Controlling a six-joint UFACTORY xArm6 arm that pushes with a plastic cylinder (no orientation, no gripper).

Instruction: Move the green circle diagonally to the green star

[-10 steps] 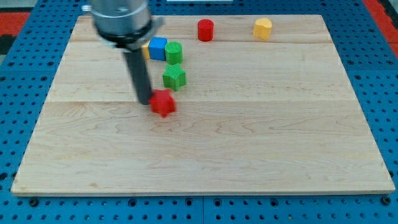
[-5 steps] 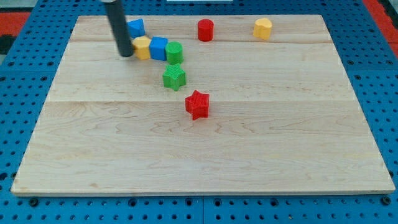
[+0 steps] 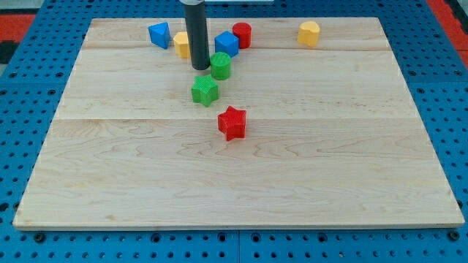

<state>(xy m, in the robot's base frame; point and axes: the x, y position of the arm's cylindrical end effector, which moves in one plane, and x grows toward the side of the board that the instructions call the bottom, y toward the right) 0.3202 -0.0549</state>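
Observation:
The green circle [image 3: 220, 65] sits on the wooden board [image 3: 329, 146] near the view's top, just above and right of the green star [image 3: 205, 90]. My tip [image 3: 199, 67] is down on the board at the green circle's left side, close to touching it, and just above the green star. The rod rises out of the view's top.
A blue cube [image 3: 227, 44] lies just above the green circle, beside a red cylinder [image 3: 242, 35]. A yellow block [image 3: 181, 44] is partly hidden behind the rod. A blue triangle [image 3: 159, 34] lies top left, a yellow block [image 3: 309, 33] top right, a red star [image 3: 232, 123] below the green star.
My tip moved from the red star up to the yellow block's left, then right to the green circle. The red star, blue cube and green circle shifted right.

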